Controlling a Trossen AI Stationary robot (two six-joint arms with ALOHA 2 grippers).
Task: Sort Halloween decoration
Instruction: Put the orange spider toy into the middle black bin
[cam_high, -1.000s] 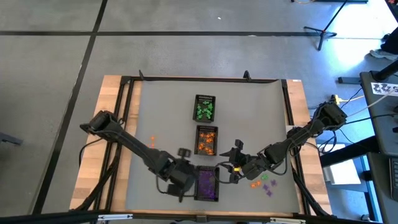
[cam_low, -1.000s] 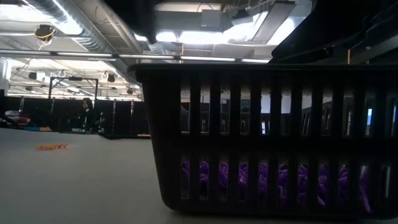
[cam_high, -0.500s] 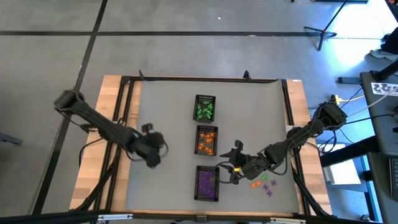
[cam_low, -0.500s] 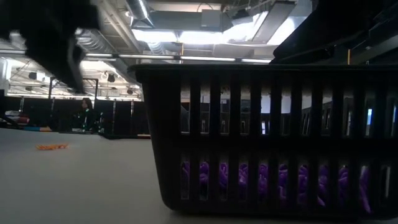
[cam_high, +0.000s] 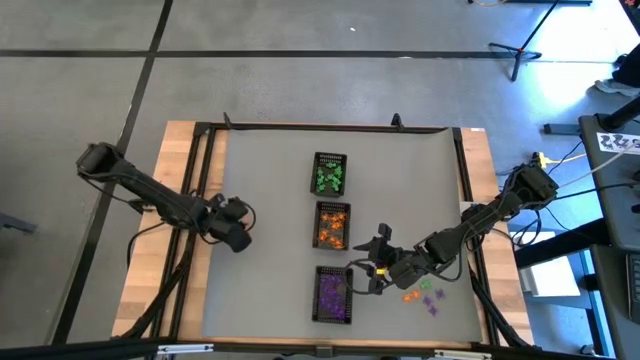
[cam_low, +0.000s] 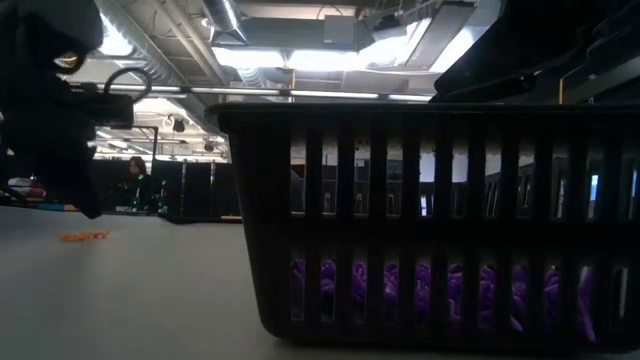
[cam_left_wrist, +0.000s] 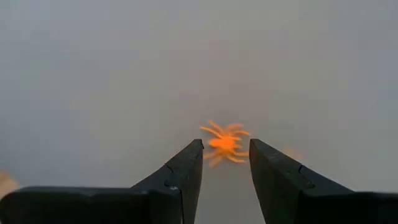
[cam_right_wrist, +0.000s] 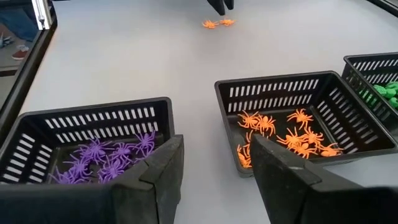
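High view, left to right: left gripper (cam_high: 240, 222) sits left of centre over bare grey table (cam_high: 270, 180), above a stray orange spider (cam_left_wrist: 225, 143). In the left wrist view its jaws are narrowly apart, empty, with that spider just past the tips and a second orange one blurred beside it. Risk: two spiders lying close, so a closing pinch could catch both or flick one away. They are tiny and thin-legged, so the tips may also pinch a leg only and drop it on the way.

Centre column holds three black trays: green tray (cam_high: 330, 174) at top, orange tray (cam_high: 333, 225) in the middle, purple tray (cam_high: 333, 295) at bottom. The sorted decoration lies inside them. Risk: a carry to the orange tray passes near its rim, and a nudge would shift the light tray.

Right gripper (cam_high: 372, 268) waits lower centre-right, between the orange and purple trays, jaws open and empty. Risk: both arms reaching the orange tray could collide.

Unsorted pile (cam_high: 425, 293) of orange, green and purple trinkets lies lower right, beside the right arm, which could sweep it.
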